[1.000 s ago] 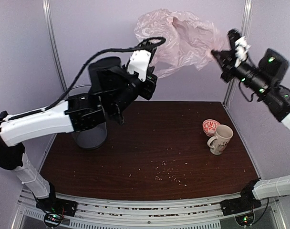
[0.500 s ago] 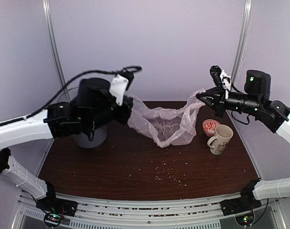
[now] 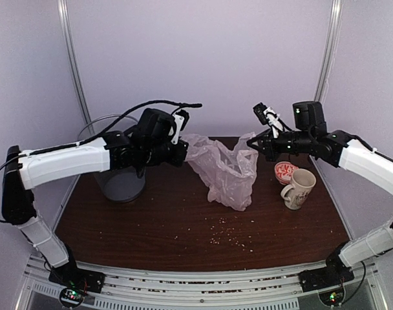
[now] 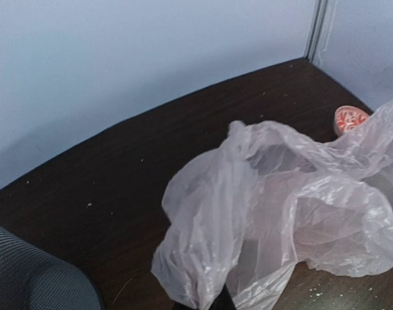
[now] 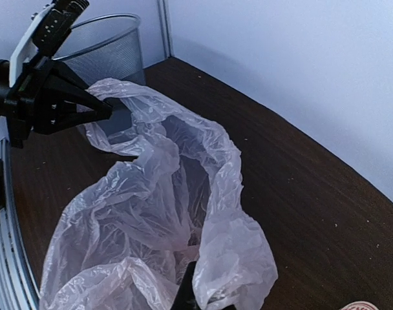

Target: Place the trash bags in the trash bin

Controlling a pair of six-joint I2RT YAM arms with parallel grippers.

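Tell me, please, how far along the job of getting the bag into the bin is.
Done: the bag is gripped at both edges, by the left gripper and the right gripper. In hand: it hangs spread between them over the table. Left: the bin stands partly hidden by the left arm, with the bag wholly outside it, so it must yet be carried over and dropped in.

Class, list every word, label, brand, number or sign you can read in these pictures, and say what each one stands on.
No text can be read anywhere.
The mug has a pattern too blurred to tell whether it holds letters.
The red-and-white dish shows only a pattern.
The trash bag and trash bin show no print.
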